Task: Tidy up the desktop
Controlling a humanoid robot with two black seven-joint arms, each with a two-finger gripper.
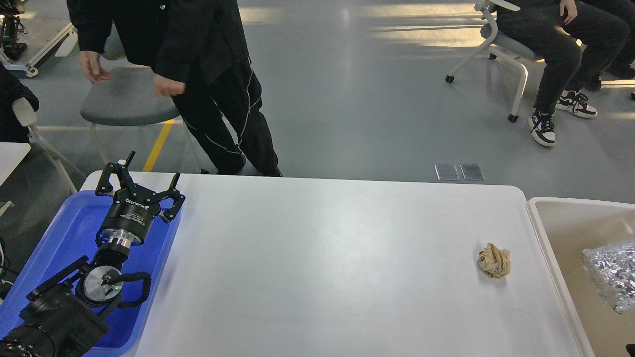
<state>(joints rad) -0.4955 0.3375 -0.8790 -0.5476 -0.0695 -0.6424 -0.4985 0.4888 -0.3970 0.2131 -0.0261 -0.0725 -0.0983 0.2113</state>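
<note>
The white desktop (327,258) fills the middle of the head view. A crumpled ball of beige paper (494,261) lies on it near the right edge. My left gripper (151,173) is open and empty, fingers spread, held over the far end of the blue tray (64,238) at the left. It is far from the paper ball. My right gripper is out of view.
A beige-white bin (560,233) stands right of the desktop with a crumpled silver foil wad (612,270) held over it. A person in black (198,59) stands by a grey chair (124,99) behind the far left edge. Another person sits at the far right.
</note>
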